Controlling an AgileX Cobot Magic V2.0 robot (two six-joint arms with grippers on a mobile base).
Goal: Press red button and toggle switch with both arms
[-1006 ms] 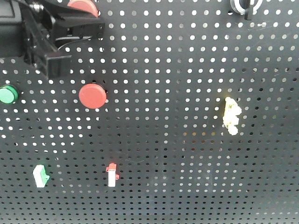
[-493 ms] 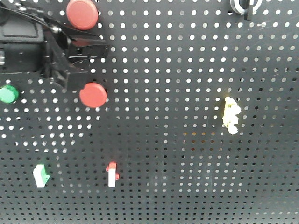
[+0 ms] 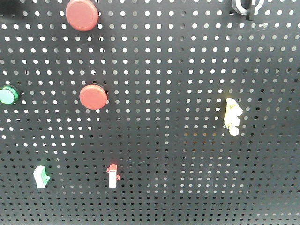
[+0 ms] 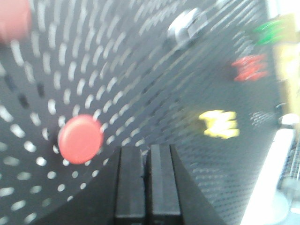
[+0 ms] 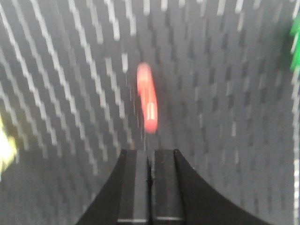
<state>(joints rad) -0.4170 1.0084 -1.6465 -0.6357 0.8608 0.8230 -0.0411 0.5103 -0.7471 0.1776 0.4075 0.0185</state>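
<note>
Two red buttons sit on the black pegboard, one at the top [image 3: 82, 14] and one lower [image 3: 93, 97]. The toggle switch [image 3: 246, 5] is cut off by the top right edge. No gripper shows in the front view. In the left wrist view my left gripper [image 4: 146, 152] is shut on nothing, with a red button [image 4: 80, 139] just up and left of its tips, apart from them. A blurred silvery round piece [image 4: 187, 28], seemingly the toggle switch, lies farther off. My right gripper [image 5: 150, 152] is shut and empty below a blurred red streak [image 5: 146, 98].
A green button [image 3: 8, 94] sits at the left edge of the pegboard [image 3: 168, 61]. A yellow clip [image 3: 232, 116] hangs at the right. Low on the board are a green-tipped white tab [image 3: 41, 176] and a red-tipped one [image 3: 112, 176].
The black gripper at the upper left of the front view dropped toward the lower red button, then left the view. The top red button is now uncovered.
</note>
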